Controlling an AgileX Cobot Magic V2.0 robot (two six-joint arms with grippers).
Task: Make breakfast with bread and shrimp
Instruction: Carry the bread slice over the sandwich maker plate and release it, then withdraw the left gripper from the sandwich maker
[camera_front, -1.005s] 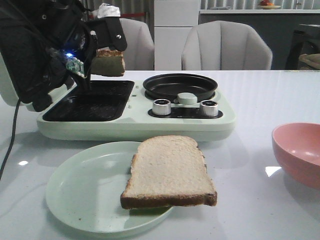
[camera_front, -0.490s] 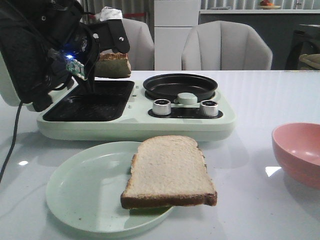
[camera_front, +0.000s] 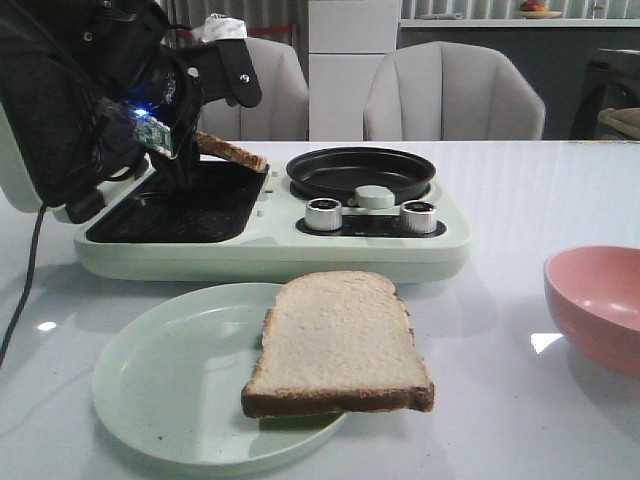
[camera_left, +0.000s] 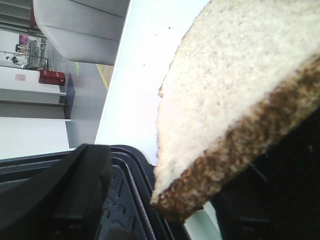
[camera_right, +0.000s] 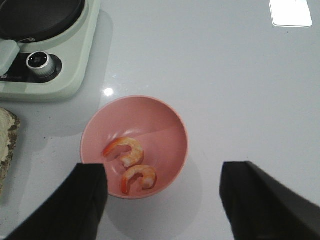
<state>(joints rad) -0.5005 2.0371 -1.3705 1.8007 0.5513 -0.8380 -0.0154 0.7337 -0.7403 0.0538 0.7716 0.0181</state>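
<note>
On table: 2 bread slices, 1 on plate, 1 just released by left jaws onto breakfast maker; 2 shrimp; right jaws spread.

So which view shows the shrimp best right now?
The right wrist view: it looks straight down into the pink bowl, where two orange curled shrimp lie. The front view shows only the bowl's side; the left wrist view shows neither.

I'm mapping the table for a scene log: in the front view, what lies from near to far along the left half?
Pale green round plate bearing a crusted bread slice → mint-green breakfast maker → open left hand and the second bread slice it just released → grey chairs.
</note>
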